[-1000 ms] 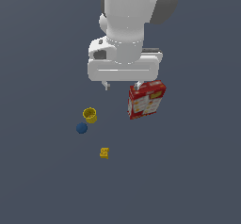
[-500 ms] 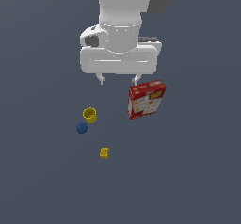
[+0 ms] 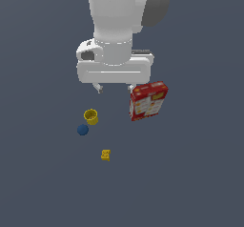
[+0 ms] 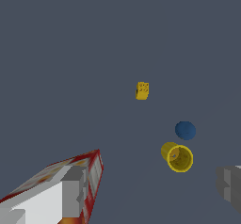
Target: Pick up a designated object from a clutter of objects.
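Note:
The small yellow cup [image 3: 91,117] lies on the grey floor, its hollow showing in the wrist view [image 4: 177,157]. A dark blue ball [image 3: 83,130] sits just beside it, also in the wrist view [image 4: 185,130]. A tiny yellow block [image 3: 106,155] lies apart from them, seen too in the wrist view [image 4: 142,90]. A red-and-white printed box [image 3: 148,100] stands to the exterior view's right. My gripper [image 3: 115,87] hangs open and empty above the floor, between the cup and the box, higher than both. One of its fingers [image 4: 72,198] shows in front of the box [image 4: 92,171].
The flat grey floor [image 3: 190,173] spreads around the objects. My white arm body [image 3: 119,25] fills the upper middle of the exterior view.
My gripper has moved down and toward the exterior view's left, away from the red box. The objects have not moved.

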Motion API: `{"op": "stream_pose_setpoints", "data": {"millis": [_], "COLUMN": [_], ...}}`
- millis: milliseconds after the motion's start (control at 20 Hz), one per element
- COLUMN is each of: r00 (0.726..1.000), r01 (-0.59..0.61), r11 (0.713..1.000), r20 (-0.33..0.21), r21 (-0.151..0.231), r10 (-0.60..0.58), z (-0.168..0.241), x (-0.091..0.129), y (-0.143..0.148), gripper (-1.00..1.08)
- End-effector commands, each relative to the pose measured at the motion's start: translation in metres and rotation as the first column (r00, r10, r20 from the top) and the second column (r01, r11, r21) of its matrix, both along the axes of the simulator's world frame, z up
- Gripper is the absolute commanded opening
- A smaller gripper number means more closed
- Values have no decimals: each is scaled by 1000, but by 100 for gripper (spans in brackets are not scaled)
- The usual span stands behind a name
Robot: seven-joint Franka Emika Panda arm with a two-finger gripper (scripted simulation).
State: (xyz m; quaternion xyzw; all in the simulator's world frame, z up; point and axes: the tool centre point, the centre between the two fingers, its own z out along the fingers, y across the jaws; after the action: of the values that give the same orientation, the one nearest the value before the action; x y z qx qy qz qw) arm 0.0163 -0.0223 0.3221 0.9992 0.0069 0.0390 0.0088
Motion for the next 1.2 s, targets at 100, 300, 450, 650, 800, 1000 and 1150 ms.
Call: {"op": "stream_pose_setpoints", "data": {"millis": [100, 300, 450, 650, 800, 1000, 1150], "r00": [1000, 999, 998, 997, 996, 995, 994], "r01": [-13, -29, -42, -56, -64, -73, -77], "r11": [1000, 1000, 999, 998, 998, 997, 997], "r20": [-12, -25, -36, -50, -59, -69, -74], "r21": [6, 12, 16, 19, 19, 19, 18], "r10": [13, 29, 42, 57, 66, 74, 78], "z": [-33, -73, -109, -153, -178, -203, -216], "x": [-1, -7, -16, -33, -46, -61, -69], "y": [-20, -45, -68, -96, -112, -128, -136], "gripper": [100, 100, 100, 100, 100, 100, 100]}}
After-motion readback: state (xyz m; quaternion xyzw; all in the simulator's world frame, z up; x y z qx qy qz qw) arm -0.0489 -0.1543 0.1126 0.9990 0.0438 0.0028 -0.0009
